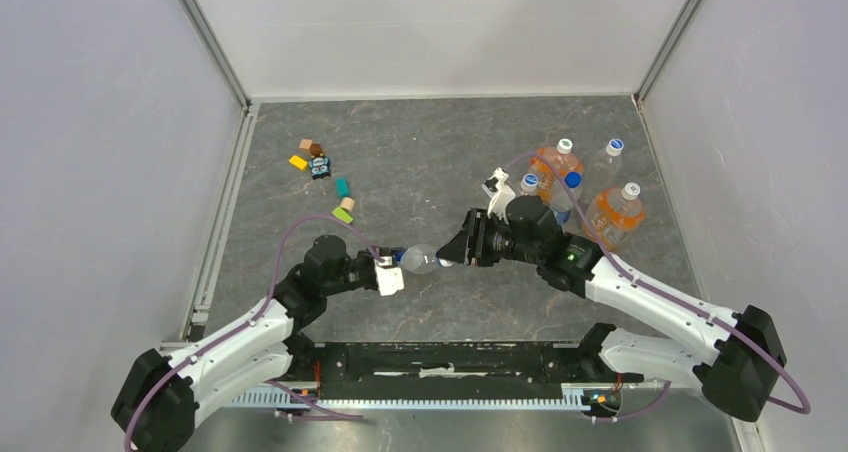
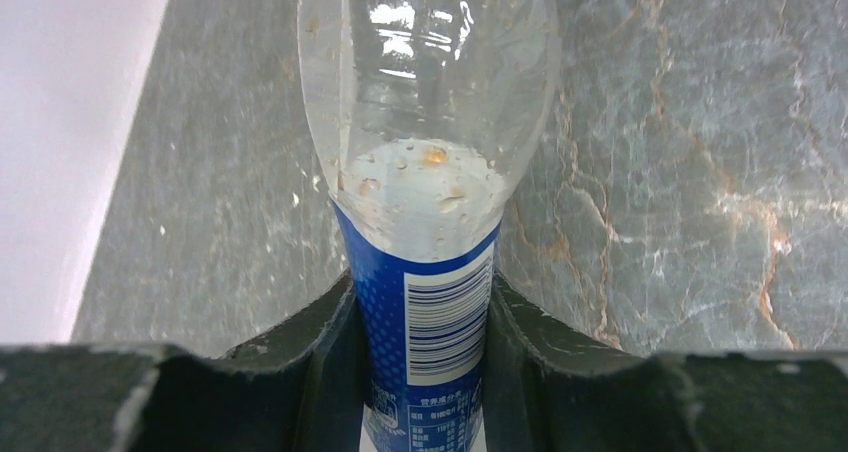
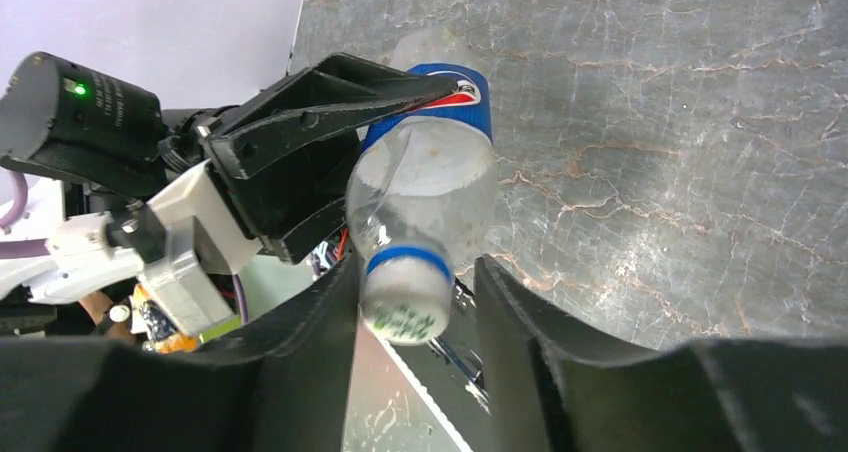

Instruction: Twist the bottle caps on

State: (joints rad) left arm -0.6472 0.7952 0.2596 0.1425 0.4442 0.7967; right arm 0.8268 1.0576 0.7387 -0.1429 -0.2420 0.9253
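My left gripper is shut on the blue label band of a slim clear bottle and holds it lying level above the table, neck towards the right arm. In the left wrist view the bottle stands out from between the fingers. A small white cap with green print sits on the bottle's neck. My right gripper is around that cap; in the right wrist view its left finger touches the cap and a gap shows on the other side. The second loose cap is not in view.
A cluster of bottles stands at the back right: two orange-liquid ones, two clear ones and one with a bright blue cap. Small coloured toy blocks lie at the back left.
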